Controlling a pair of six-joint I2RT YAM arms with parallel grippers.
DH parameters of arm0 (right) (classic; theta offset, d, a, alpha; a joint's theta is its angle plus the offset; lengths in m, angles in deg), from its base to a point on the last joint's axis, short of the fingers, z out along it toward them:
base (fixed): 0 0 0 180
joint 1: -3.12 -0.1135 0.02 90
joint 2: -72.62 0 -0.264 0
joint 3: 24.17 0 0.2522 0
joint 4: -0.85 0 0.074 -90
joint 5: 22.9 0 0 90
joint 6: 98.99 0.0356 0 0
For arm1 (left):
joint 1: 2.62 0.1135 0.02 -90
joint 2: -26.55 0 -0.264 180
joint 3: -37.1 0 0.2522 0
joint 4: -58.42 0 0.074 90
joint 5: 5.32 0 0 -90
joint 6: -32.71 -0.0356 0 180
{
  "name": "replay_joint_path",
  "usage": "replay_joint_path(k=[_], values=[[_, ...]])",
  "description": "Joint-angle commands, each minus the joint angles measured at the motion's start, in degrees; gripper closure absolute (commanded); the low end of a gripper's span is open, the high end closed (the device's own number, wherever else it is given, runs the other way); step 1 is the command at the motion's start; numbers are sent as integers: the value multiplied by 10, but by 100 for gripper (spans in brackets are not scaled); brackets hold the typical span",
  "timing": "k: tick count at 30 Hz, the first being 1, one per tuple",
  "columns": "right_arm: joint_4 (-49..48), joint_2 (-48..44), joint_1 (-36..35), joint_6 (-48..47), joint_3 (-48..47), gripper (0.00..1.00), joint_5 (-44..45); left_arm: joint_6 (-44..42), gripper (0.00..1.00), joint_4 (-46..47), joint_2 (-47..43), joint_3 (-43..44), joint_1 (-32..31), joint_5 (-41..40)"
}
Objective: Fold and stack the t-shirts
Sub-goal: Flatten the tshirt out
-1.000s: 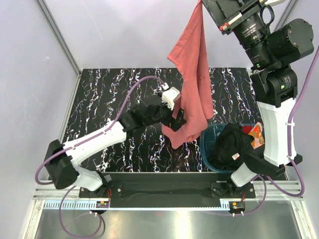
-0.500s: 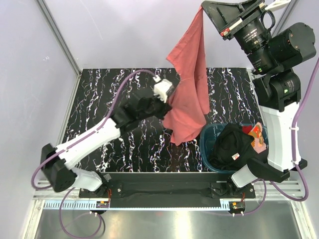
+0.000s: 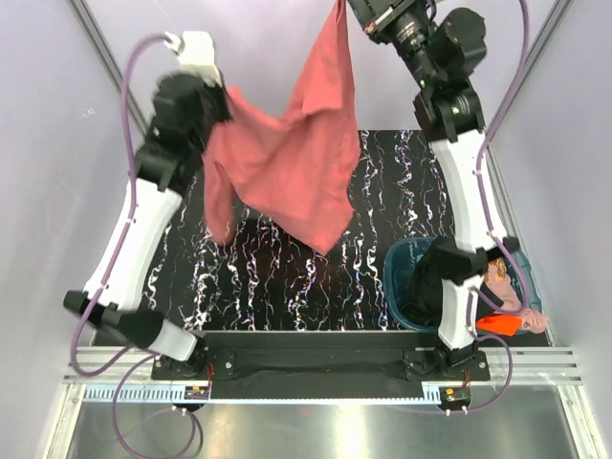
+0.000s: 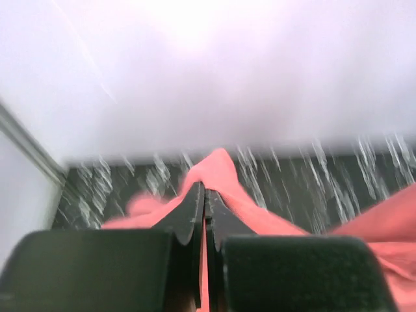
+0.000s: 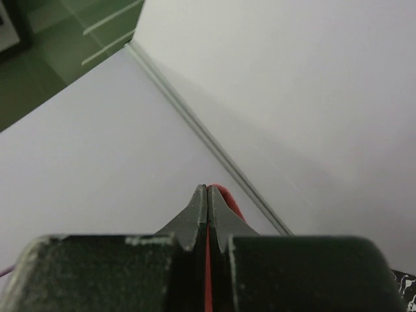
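A large salmon-red t-shirt (image 3: pixel 292 167) hangs spread in the air above the black marbled table (image 3: pixel 268 277). My left gripper (image 3: pixel 222 105) is shut on its left corner, high at the left; the fabric (image 4: pixel 224 175) bunches past the closed tips of the left gripper (image 4: pixel 205 190). My right gripper (image 3: pixel 346 8) is shut on the shirt's top edge at the upper middle, where a sliver of red cloth (image 5: pixel 224 195) shows at the pinched tips of the right gripper (image 5: pixel 207 190). A black t-shirt (image 3: pixel 435 282) lies in the teal basket (image 3: pixel 397 277).
The basket stands at the table's near right, with orange and pale pink cloth (image 3: pixel 507 311) spilling over its right side. Pale walls close the table in on left, back and right. The right arm's white column (image 3: pixel 469 206) rises beside the basket.
My left gripper shut on the hanging shirt and swung up and left, pulling the cloth out wide. The right gripper moved left and lower with the shirt's top edge.
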Motion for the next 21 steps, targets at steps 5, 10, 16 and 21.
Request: replay_joint_path(k=[5,10,16,21], values=[[-110,24,65,119,-24,100,-18,-41,100,46,-20,99,59,-13],[-74,-17,72,113,31,100,-79,-33,100,38,-87,14,58,-23],[-95,-179,60,117,345,100,-153,109,100,-3,-240,-238,58,-57],[-71,-368,25,103,692,100,-142,280,100,-92,-331,-441,58,-21]])
